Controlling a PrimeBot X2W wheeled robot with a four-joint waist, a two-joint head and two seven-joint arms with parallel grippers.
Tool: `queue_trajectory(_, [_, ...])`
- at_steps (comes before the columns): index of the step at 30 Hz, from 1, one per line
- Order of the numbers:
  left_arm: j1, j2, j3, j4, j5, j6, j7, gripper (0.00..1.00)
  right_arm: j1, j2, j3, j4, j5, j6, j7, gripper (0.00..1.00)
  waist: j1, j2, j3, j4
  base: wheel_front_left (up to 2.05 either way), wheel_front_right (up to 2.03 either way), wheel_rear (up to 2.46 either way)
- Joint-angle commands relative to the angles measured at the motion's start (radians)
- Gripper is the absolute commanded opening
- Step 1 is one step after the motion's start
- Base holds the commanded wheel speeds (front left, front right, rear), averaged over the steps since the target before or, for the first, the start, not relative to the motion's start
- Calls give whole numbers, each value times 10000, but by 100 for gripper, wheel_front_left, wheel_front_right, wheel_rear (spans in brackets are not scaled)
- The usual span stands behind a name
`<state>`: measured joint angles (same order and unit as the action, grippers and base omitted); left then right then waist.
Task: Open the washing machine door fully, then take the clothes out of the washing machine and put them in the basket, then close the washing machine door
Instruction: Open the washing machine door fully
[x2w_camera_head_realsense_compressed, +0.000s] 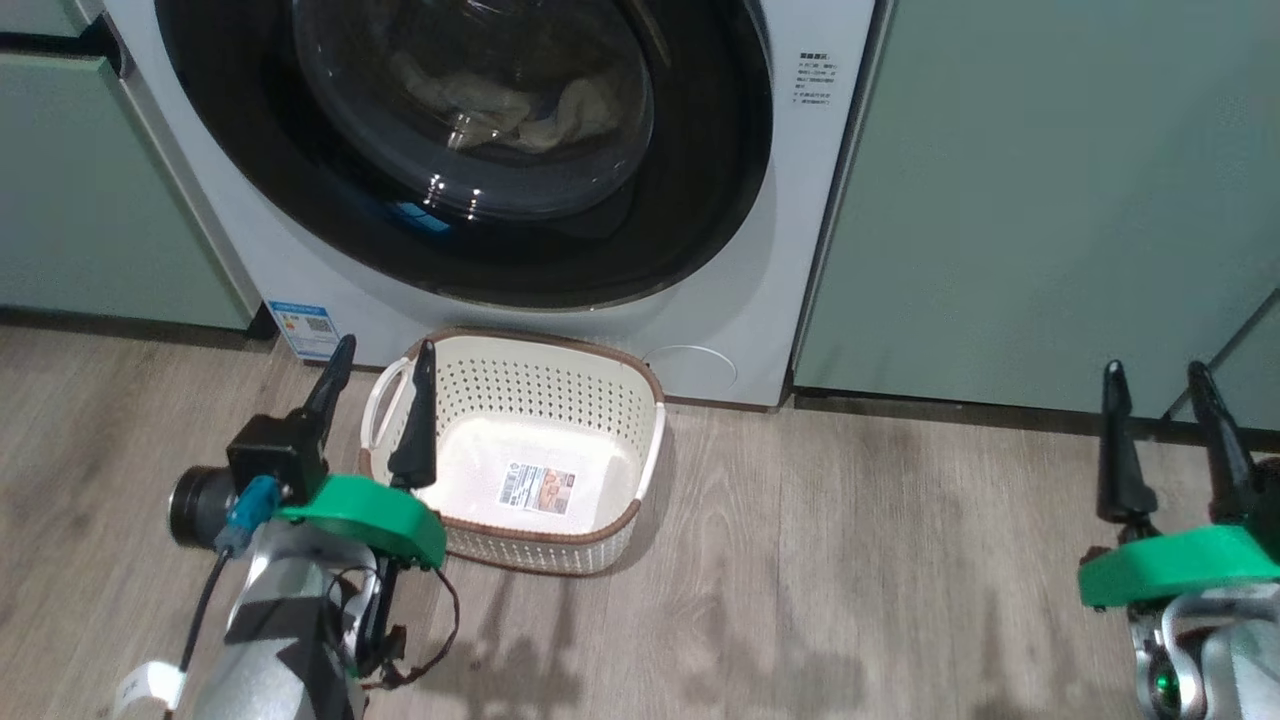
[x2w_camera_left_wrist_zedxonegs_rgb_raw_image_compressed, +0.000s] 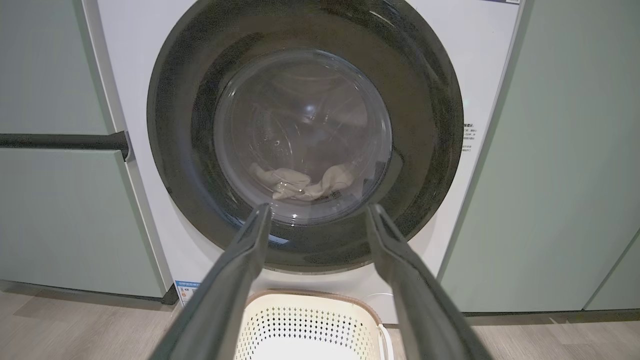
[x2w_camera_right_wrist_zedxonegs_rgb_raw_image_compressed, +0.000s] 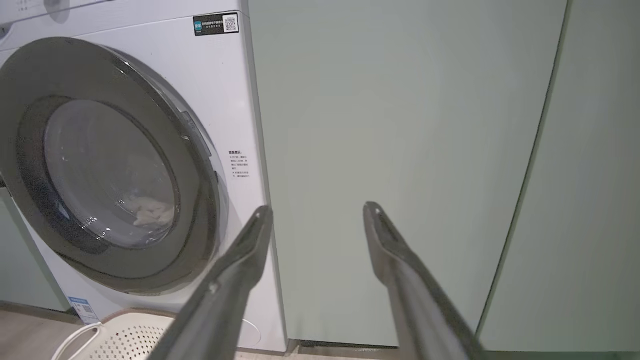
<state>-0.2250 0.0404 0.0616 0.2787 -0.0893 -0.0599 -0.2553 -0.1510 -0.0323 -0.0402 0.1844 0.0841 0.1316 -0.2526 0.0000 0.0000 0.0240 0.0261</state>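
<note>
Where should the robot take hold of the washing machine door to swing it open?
Probably the right edge of the black rim on the washing machine door, approached from the right by the right hand. In the right wrist view that edge stands a little off the white front, with a recess behind it; the bulging glass offers no hold.

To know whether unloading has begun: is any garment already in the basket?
No, the basket holds no garment; the clothes lie behind the washing machine door.

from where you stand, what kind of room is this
Probably a home laundry nook: a white front-loading washing machine built in between sage-green cabinet doors, with a cream perforated basket on the wood-look floor before it.
</note>
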Motion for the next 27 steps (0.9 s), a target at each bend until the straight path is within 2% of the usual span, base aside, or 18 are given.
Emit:
queue_trajectory(1, [-313,114,327,-263,36,-27,-65,100,-529,-179,233,-336,228,-9,-92,36,0,0,15,24,0,0,0])
queue_trajectory(2, [-313,114,327,-263,36,-27,-65,100,-529,-179,233,-336,228,-9,-92,36,0,0,15,24,0,0,0])
queue_trajectory(3, [-316,113,317,-272,36,-36,-65,100,-560,-179,227,-318,411,-9,-92,0,0,0,27,37,0,0,0])
queue_trajectory(17, [-435,101,-374,-422,-330,-31,-65,100,-2358,-313,-275,962,4073,-9,-92,0,0,0,795,689,0,0,0])
queue_trajectory(23, [-586,100,-938,-522,-687,163,-65,100,-3656,-1026,67,2125,6914,-9,-92,0,0,0,1399,1104,0,0,0])
queue_trajectory(27, [-738,100,-1304,-641,-923,359,-65,100,-4633,-1702,827,2769,8883,-9,58,0,0,0,1872,1365,0,0,0])
